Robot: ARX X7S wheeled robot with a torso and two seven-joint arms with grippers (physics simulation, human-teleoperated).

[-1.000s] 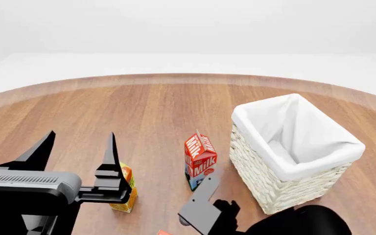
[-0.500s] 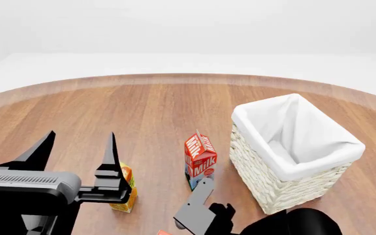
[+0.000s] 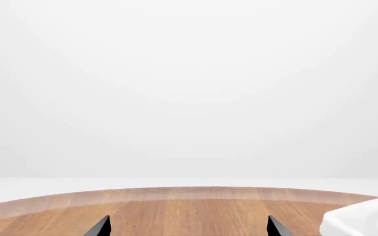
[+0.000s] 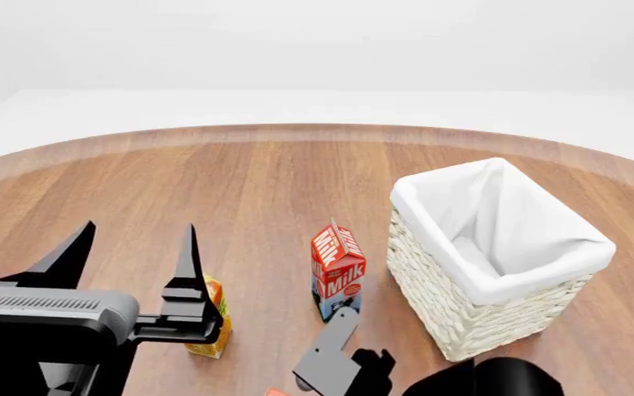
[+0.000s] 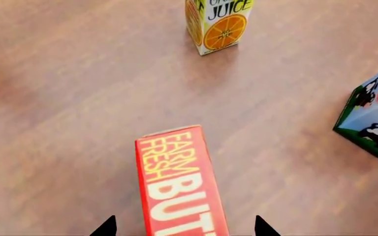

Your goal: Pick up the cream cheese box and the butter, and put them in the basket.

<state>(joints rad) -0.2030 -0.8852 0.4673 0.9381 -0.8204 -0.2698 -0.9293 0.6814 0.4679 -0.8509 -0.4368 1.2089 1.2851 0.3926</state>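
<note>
Spreading across the head view, the round brown wooden table [image 4: 240,190] carried everything. At centre right stood the squarish white wicker basket with its cloth liner [image 4: 494,256], holding nothing you could see.

Your left gripper [image 4: 135,252] filled the lower left, its two black fingers spread wide and holding nothing. Your right gripper [image 5: 183,227] sat low at bottom centre of the head view; in the right wrist view its dark fingertips stood wide apart, one on either side of the red-orange butter box with yellow lettering [image 5: 179,187], not touching it.

The red-and-white milk carton [image 4: 338,268] stood upright just left of the basket, and the orange juice carton [image 4: 209,328] stood behind the left gripper's finger.

You could not see the cream cheese box in any view.
</note>
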